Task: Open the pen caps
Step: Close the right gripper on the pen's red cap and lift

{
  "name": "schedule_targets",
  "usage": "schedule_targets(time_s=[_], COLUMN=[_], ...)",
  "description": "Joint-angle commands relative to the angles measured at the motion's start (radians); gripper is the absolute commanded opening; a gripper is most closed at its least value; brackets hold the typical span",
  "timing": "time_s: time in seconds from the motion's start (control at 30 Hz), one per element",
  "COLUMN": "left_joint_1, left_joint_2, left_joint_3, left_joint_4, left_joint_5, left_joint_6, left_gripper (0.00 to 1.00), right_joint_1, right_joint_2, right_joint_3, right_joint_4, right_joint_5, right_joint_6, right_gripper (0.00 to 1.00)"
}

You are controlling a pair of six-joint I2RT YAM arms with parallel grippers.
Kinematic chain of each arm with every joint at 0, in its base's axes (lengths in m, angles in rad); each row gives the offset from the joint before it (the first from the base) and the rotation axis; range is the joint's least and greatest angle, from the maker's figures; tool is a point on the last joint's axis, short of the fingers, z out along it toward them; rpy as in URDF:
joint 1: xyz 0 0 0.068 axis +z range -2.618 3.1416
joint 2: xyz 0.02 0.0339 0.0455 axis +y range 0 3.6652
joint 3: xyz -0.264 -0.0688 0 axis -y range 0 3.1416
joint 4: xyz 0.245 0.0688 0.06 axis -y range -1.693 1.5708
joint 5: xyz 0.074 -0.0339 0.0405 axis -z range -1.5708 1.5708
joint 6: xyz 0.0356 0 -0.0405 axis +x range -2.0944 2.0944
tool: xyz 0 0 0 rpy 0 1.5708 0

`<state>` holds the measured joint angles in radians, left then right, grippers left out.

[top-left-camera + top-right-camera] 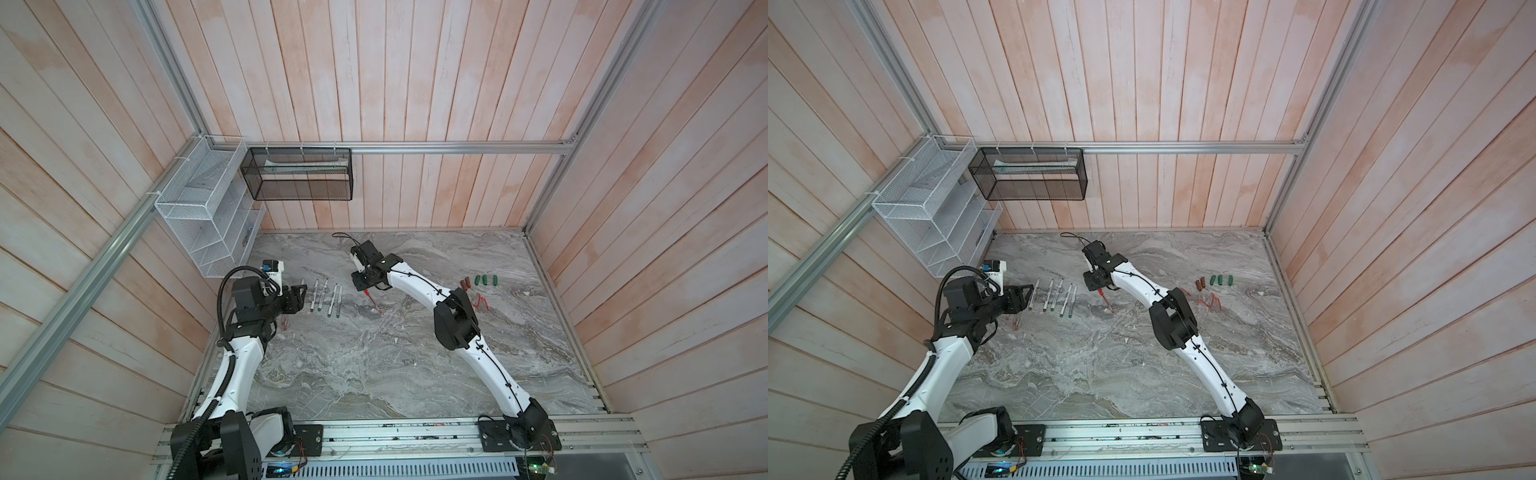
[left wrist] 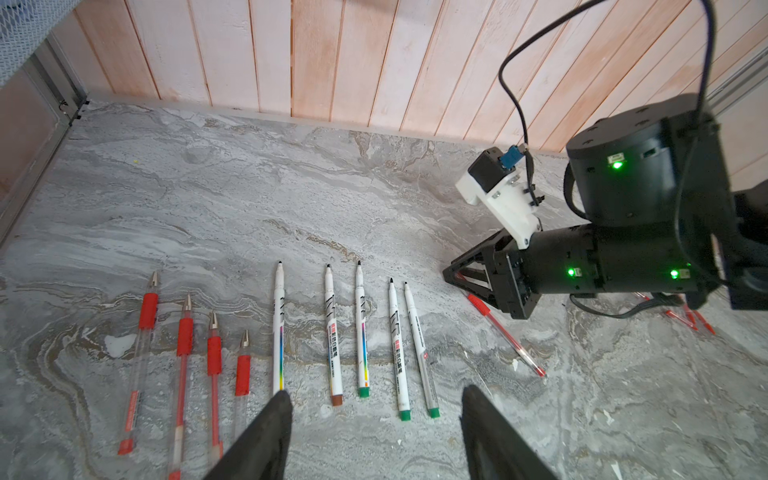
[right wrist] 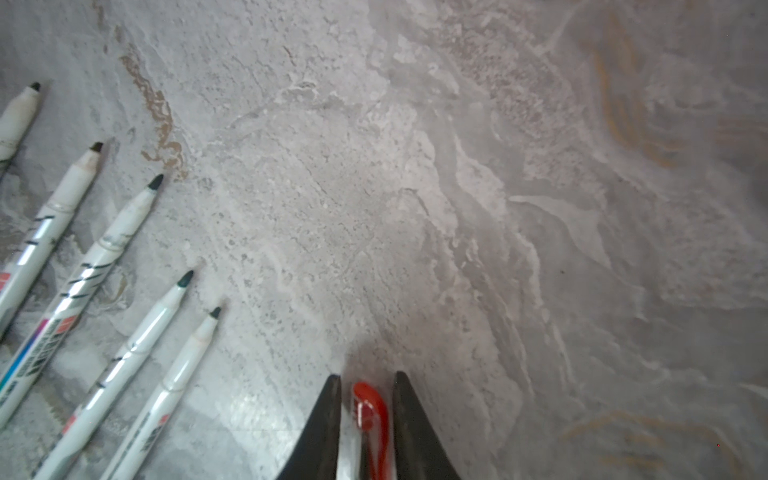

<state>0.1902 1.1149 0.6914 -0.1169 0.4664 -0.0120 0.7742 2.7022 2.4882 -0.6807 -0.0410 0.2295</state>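
Your left hand (image 1: 1026,297) is raised, jaws apart, just beside the outermost of five white markers (image 1: 1055,296) lined up on the bench (image 1: 1100,374). Your right hand (image 1: 1093,283) sits at the far end of a red pen (image 1: 1108,302). Beyond that arm: brown caps (image 1: 1200,284), green caps (image 1: 1222,279) beside them, red caps (image 1: 1211,301) scattered nearer the arm bases.
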Motion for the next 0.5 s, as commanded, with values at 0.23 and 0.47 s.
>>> schedule_targets(time_s=[0.23,0.47], left_joint_1=[0.005,0.004], left_joint_2=[-0.018,-0.015], left_joint_3=[-0.001,0.045], left_joint_4=[0.012,-0.023], left_joint_5=[0.012,0.039], left_joint_6=[-0.003,-0.002], left_gripper=[0.66,0.66], right_joint_1=[0.023,0.014], right_joint_2=[-0.082,-0.196], right_joint_3=[-0.137,-0.154], right_joint_4=[-0.103,-0.114], right_joint_5=[0.03,0.019], right_joint_6=[-0.001,0.041], right_gripper=[0.07,0.05])
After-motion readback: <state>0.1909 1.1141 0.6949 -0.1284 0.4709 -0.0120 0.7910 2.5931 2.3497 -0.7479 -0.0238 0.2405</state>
